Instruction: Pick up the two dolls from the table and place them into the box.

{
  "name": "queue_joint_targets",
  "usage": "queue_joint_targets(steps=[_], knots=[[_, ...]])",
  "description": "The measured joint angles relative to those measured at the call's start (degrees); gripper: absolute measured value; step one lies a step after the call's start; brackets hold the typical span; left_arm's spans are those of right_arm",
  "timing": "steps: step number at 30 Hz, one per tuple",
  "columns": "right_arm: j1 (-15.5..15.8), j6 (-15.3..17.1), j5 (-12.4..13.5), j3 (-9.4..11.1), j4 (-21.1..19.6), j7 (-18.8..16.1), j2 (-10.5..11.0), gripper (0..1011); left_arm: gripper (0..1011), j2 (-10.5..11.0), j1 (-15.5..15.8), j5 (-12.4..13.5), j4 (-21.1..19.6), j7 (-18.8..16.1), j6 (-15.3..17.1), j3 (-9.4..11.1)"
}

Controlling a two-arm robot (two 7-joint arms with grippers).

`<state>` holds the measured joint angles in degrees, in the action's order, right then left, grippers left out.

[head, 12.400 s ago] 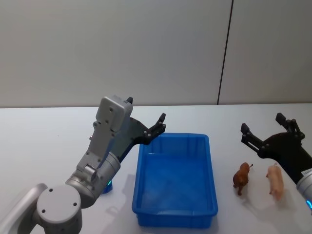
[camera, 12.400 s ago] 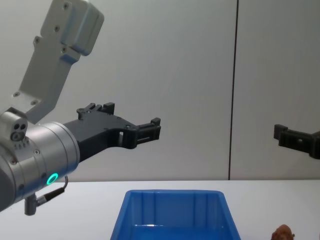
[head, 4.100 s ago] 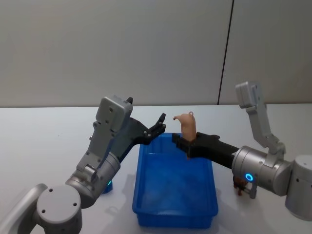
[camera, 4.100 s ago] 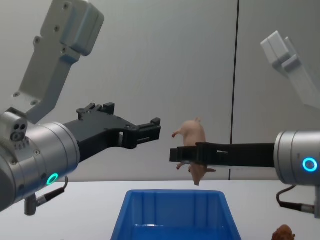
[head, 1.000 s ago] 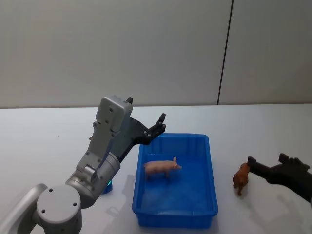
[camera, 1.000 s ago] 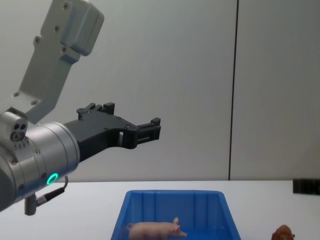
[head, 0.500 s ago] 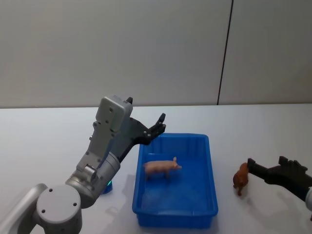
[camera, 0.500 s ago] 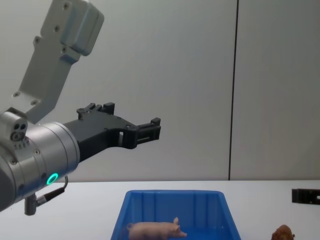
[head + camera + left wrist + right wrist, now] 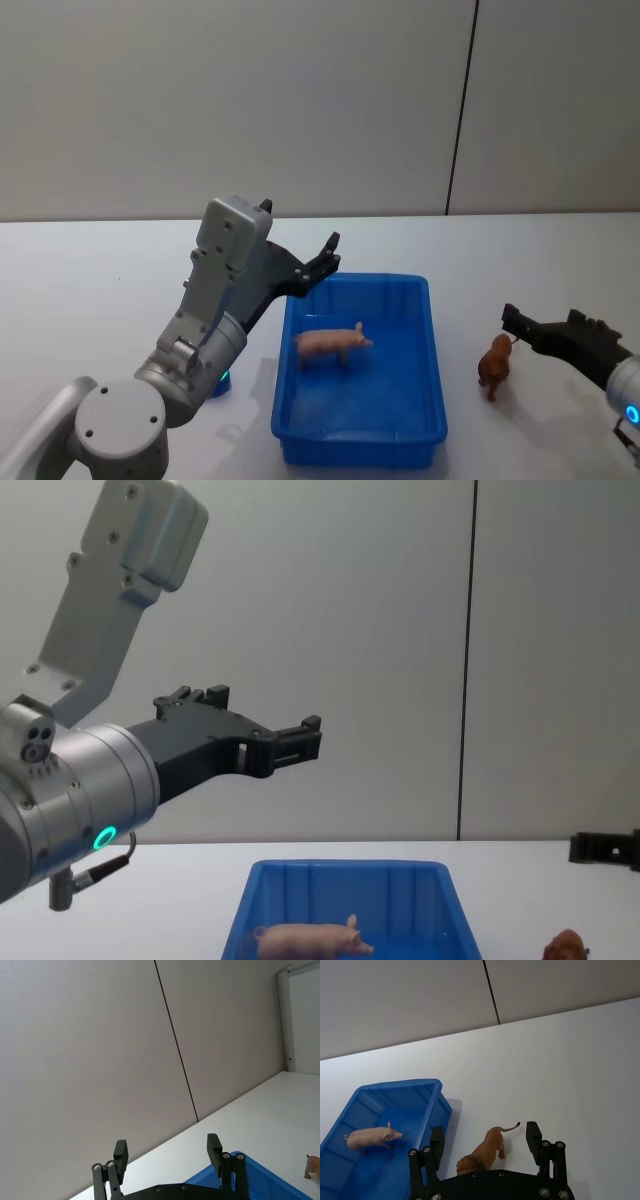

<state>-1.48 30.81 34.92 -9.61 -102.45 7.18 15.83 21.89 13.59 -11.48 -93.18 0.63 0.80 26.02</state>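
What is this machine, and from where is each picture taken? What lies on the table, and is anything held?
It is a robot with two arms, each ending in a gripper. One picture looks down from its head, one forward from its chest, two from cameras on its wrists. On the table stands a blue box with a pink pig inside. A brown lion stands on the table right of the box. The right gripper hovers open near the lion, holding nothing. The left gripper, open and empty, hangs by the box's far left corner.

White table bears blue box and brown doll.
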Motion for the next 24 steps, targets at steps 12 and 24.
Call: queue_joint_targets(steps=[12, 24], knots=[[-1.6, 1.9, 0.6, -1.1, 1.2, 4.7, -3.0, 1001, 1001, 0.0, 0.0, 0.0, 0.0, 0.0, 0.0, 0.0], [-1.4, 2.8, -1.5, -1.8, 1.3, 7.5, -4.1, 1001, 1001, 0.0, 0.0, 0.0, 0.0, 0.0, 0.0, 0.0]])
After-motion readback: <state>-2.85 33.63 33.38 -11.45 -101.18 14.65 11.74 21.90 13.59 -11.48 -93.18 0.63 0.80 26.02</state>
